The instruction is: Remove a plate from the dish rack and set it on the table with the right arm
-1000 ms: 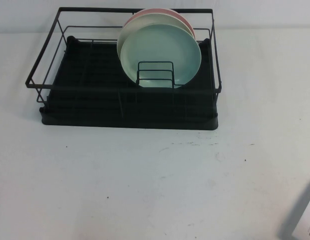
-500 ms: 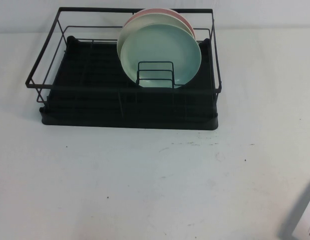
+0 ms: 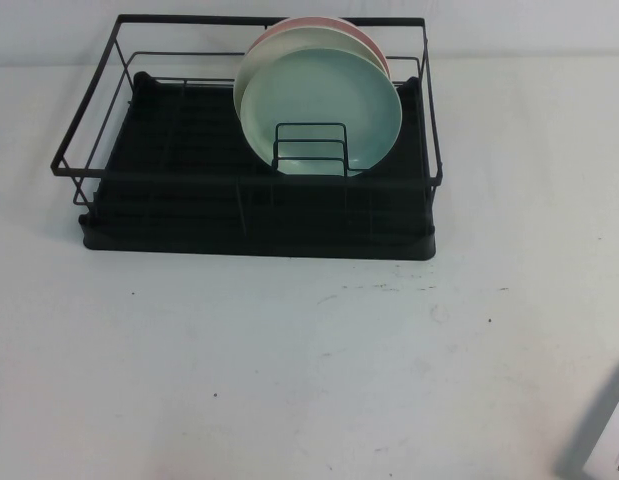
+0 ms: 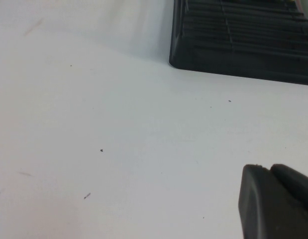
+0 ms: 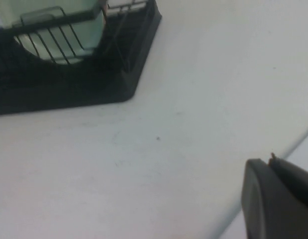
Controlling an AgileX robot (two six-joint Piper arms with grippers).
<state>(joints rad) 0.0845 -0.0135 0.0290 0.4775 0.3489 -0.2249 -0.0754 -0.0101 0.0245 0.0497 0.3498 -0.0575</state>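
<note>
plate [image 3: 324, 105] racked, right end effector [image 5: 278, 199] well apart

Cream-white plate [image 3: 251, 62] standing on edge, second in a row of three. Pink plate [image 3: 361, 35] rearmost — touching or just behind the cream one, only its upper rim visible. Both upright, leaning slightly back. Small dark specks [image 3: 215, 394] scattered across the foreground surface — unidentifiable.
</note>
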